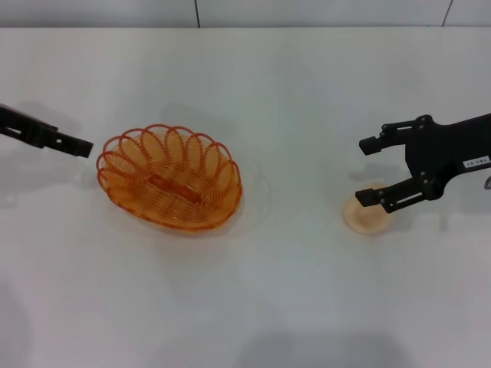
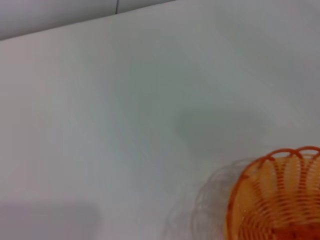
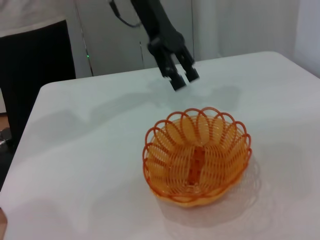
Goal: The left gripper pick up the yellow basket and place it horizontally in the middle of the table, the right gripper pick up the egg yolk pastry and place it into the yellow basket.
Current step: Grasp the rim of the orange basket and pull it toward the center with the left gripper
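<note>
The yellow basket [image 1: 169, 178] is found resting upright on the table [image 1: 253, 307], somewhat to the robot's left of the table's middle, with its long axis running roughly across the head view. The basket placement is judged still to come; nothing is held by the left gripper [image 1: 77, 145], which is seen just beside the basket's left rim, apart from it and raised. In the right wrist view its fingers [image 3: 177, 80] are seen open, gripping nothing.

The egg yolk pastry [image 1: 367, 215] is found lying on the table, well to the right of the basket, and not yet lifted. The right gripper [image 1: 374, 170] is positioned directly over it, its jaws spread wide, the nearer finger overlapping the pastry's top edge in the head view. Contact is not yet made. The pastry transfer is judged to be wholly outstanding: grasp, carry and release into the basket.

The basket is an oval of orange-amber translucent strands, wire-like, with a looped scalloped rim and an open weave through which the table is visible; a denser strip runs along its floor. It is empty. The pastry is a small, round, pale beige disc, smooth-surfaced and much smaller than the basket. The table is plain, white and matt.
</note>
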